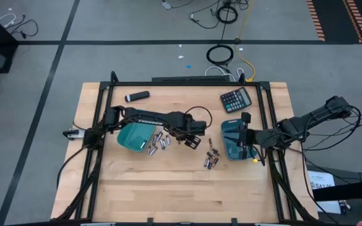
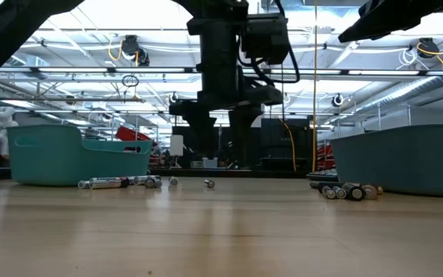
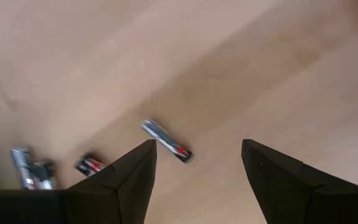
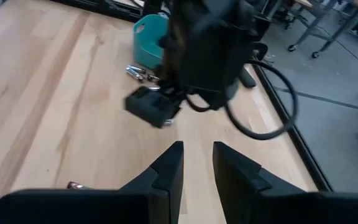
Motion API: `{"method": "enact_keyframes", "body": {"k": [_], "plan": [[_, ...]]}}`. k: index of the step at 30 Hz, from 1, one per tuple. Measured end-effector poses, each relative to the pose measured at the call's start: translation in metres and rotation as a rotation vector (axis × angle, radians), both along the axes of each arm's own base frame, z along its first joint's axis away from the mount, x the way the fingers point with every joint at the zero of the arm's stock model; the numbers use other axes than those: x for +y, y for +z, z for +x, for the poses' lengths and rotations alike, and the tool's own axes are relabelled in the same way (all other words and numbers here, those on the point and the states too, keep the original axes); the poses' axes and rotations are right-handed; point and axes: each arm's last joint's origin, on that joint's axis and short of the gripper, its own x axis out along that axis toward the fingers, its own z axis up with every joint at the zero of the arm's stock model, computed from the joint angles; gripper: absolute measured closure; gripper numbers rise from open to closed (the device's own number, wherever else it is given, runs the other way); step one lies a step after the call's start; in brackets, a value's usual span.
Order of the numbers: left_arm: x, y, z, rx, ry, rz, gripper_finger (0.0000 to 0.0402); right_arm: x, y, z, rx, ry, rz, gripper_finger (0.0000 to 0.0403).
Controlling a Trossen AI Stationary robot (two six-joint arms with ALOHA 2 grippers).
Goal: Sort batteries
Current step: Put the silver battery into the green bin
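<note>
The batteries lie on the wood in two groups. One group [image 1: 159, 141] is beside the left teal tray [image 1: 134, 135], the other [image 1: 211, 158] near the right teal tray [image 1: 231, 147]. My left gripper [image 3: 197, 146] is open and points down over the table between the groups, clear of the wood in the low view [image 2: 221, 142]. A silvery battery with a red band [image 3: 166, 140] lies flat below, close to one finger. My right gripper [image 4: 197, 155] hovers near the right tray, its fingers a narrow gap apart with nothing between them.
A black calculator [image 1: 235, 99] and a black marker-like cylinder [image 1: 137, 96] lie toward the far edge. The near half of the table [image 1: 181, 194] is bare wood. Dark frame rails run along both sides. My left arm [image 4: 204, 50] stands in front of my right gripper.
</note>
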Motion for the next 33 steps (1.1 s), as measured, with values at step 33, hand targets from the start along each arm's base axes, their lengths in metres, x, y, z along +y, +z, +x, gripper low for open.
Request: {"method": "enact_keyframes", "body": {"k": [33], "plan": [[-0.018,-0.007,-0.008,0.333,-1.869,0.239,0.0156,-0.008,0.003,0.004,-0.088,-0.149,0.209,0.0325]]}}
